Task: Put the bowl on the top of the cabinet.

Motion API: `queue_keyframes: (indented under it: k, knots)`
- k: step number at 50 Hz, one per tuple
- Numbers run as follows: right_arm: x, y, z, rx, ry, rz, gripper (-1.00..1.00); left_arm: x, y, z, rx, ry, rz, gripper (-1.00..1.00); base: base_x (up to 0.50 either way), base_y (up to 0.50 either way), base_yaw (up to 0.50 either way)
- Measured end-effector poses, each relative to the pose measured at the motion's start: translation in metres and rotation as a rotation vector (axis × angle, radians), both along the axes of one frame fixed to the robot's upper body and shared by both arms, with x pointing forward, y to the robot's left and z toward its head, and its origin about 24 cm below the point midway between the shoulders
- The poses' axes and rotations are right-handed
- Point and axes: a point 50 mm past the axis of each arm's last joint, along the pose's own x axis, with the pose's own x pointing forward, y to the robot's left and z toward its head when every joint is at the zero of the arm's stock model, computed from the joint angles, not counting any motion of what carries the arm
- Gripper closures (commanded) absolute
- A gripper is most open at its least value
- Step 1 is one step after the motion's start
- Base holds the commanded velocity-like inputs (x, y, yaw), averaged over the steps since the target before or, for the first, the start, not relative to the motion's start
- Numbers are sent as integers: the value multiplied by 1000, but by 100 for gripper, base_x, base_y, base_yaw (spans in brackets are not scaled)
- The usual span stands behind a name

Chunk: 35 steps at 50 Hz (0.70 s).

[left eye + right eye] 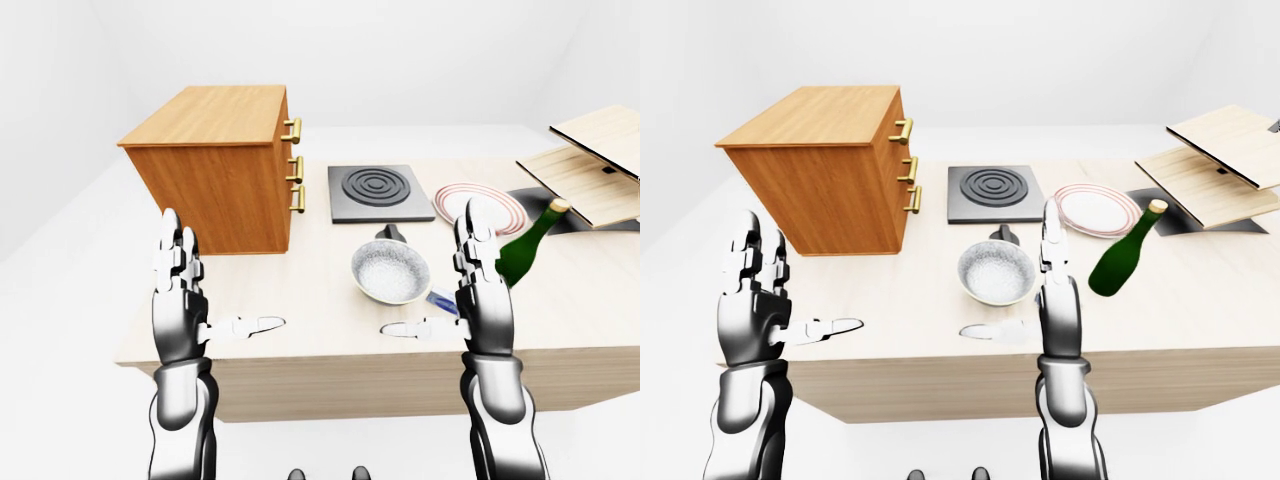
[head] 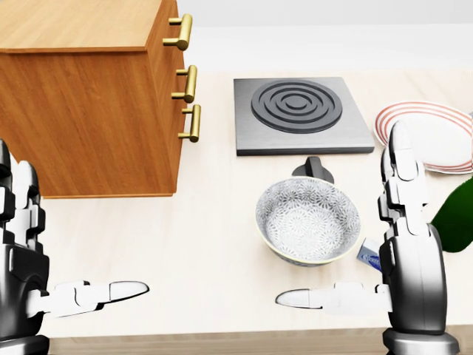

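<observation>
In the head view the patterned bowl (image 2: 307,220) sits upright on the pale worktop (image 2: 207,244), right of centre in the lower half of the frame, touched by neither hand. Just above it lies a small black knob (image 2: 312,168), and above that a grey hotplate (image 2: 301,115) with dark rings. The wooden cabinet (image 2: 85,100) fills the upper left, its brass handles (image 2: 188,90) facing right toward the hotplate; its flat top shows best in the left-eye view. The left robot hand (image 2: 33,259) stands at the lower left edge with fingers spread upward and thumb pointing right, holding nothing. The right robot hand (image 2: 403,251) stands at the lower right, likewise spread and empty, just beside the bowl's right rim. A striped plate (image 2: 429,133) lies at the right edge, and a tilted green bottle (image 1: 1125,255) leans right of the bowl in the right-eye view. A small blue box (image 2: 368,255) peeks out beside the right robot hand.
</observation>
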Motion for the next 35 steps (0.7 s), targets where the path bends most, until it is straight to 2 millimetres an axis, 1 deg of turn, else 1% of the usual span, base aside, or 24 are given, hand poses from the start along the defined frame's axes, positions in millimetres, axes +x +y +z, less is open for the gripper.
queue_keyframes:
  k: [35]
  knots:
    - [3, 0, -4, 6, 16, 5, -100, 0, 0, 1, 1, -5, -1, -100, 0, 50, 0]
